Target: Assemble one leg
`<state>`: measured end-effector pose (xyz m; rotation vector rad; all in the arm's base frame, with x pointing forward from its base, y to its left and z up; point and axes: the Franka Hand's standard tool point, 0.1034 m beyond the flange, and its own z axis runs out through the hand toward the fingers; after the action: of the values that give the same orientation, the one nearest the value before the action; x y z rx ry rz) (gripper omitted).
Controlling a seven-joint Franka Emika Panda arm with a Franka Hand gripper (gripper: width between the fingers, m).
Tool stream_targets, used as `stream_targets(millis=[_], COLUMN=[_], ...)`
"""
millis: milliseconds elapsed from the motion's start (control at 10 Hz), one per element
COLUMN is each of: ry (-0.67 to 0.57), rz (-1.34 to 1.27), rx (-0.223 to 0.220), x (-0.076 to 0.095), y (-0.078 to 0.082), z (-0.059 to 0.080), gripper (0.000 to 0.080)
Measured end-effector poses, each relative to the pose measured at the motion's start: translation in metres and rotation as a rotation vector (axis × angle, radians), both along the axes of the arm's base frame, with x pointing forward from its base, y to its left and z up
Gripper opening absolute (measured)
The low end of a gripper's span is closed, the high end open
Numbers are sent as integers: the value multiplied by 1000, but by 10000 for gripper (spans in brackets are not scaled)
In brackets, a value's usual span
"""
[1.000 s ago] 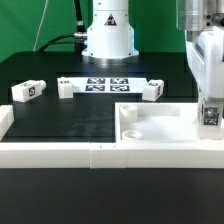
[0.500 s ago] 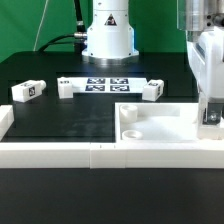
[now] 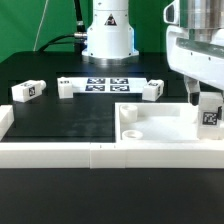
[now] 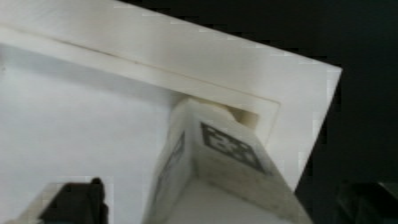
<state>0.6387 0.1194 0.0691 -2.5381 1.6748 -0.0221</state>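
- Gripper point(image 3: 204, 100) hovers over the tabletop's point(image 3: 150, 127) near corner on the exterior view's right, fingers spread, pinching nothing.
- One leg point(image 3: 211, 113) stands upright in that corner, tag facing out, between the fingertips; the wrist view shows it point(image 4: 222, 160) tucked against the raised rim.
- Three more legs lie on the black table point(image 3: 70, 115): one point(image 3: 27, 91), two point(image 3: 66, 88), three point(image 3: 151, 90).
- One marker board point(image 3: 107, 83) sits between the last two.

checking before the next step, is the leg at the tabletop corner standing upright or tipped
Upright: the leg stands straight in the tabletop's corner, tag facing out.
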Motion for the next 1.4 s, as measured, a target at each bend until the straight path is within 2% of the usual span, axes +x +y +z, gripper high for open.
stream_targets(millis=[400,900,1100,1400], ry=[-37,-53,-52,-55], rz=[460,819,1038,1134], rx=[-52,-102,-139,-146], x=[3,4,4,4], y=[1,3,-1,-3], z=[1,2,2,2], gripper=[649,649,649,649])
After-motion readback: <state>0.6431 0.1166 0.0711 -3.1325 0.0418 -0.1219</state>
